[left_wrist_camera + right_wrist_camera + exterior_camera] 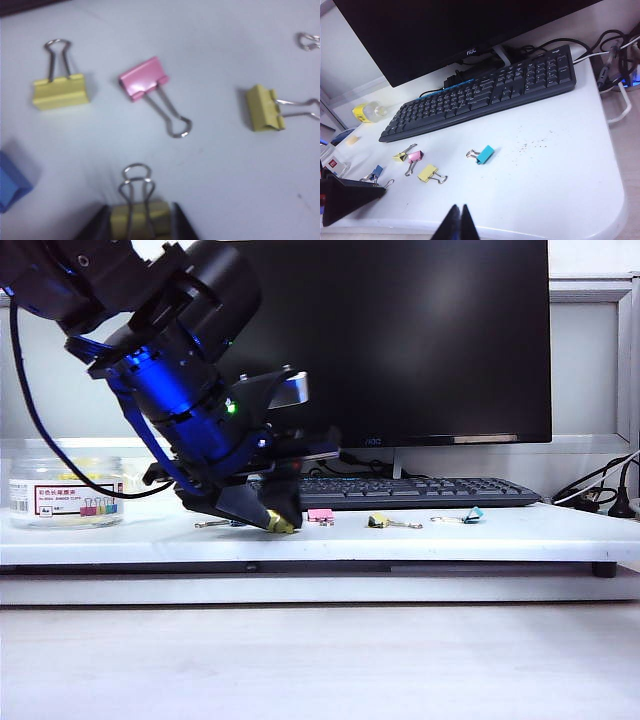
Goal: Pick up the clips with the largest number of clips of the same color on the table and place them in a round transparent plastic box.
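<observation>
The left gripper (141,222) is low over the white table (520,532), and its dark fingers (97,227) are cut off at the frame edge in the left wrist view. A yellow clip (140,218) sits between them, wire handles pointing away; the fingers are partly out of frame, so I cannot tell whether they truly grip it. In the exterior view the arm hides the table behind it.

Two more yellow clips lie free: one (60,91) beside a pink clip (144,76), the other (263,107) farther off. A blue clip (12,181) is cut off at the frame edge. A teal clip (472,514) lies apart, near the keyboard (420,490).

The box (65,492) stands at the table's far left edge, well apart from the clips.

The right gripper (456,225) hangs above the table's front edge, jaws together, holding nothing.
</observation>
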Controlling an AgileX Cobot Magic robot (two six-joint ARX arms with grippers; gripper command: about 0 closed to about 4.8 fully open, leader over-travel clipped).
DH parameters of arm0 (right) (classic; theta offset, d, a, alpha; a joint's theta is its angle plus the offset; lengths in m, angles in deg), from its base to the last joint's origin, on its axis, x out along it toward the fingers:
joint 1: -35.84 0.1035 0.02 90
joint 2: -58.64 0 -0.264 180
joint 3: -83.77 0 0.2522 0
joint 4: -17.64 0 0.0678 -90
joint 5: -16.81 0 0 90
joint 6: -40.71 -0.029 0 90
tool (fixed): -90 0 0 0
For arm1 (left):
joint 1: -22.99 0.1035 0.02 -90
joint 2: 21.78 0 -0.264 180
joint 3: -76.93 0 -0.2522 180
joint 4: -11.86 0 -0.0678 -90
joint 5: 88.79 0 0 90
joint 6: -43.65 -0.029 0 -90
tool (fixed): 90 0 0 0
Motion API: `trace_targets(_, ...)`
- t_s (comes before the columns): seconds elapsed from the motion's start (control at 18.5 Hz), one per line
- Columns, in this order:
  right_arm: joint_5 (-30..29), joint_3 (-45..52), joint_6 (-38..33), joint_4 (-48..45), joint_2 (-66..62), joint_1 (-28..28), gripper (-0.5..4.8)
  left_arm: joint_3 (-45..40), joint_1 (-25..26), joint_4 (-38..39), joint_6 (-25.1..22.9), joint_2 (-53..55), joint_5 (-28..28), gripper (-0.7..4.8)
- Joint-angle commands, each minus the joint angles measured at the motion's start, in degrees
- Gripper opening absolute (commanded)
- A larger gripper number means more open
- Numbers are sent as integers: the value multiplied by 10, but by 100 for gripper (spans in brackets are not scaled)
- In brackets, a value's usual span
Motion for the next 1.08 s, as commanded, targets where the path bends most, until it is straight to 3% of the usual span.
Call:
trace_targets(0.05,-2,2,-1,-10,1,0,-1,-1,-2,26,0,3,-6,206)
trace_targets(0.27,-2,2,-1,-10,1,0,-1,-1,-2,22,0,3,-6,204)
trace_targets(0.38,-2,2,-1,-10,1,0,-1,-1,-2,22,0,3,-6,170)
trace_targets(0.7,-2,2,-1,-10,1,0,-1,10,-2,17,-2,3,-6,170)
trace_targets(1.08,-2,2,-1,-10,1,0,-1,107,-2,105,-32,2,-4,169)
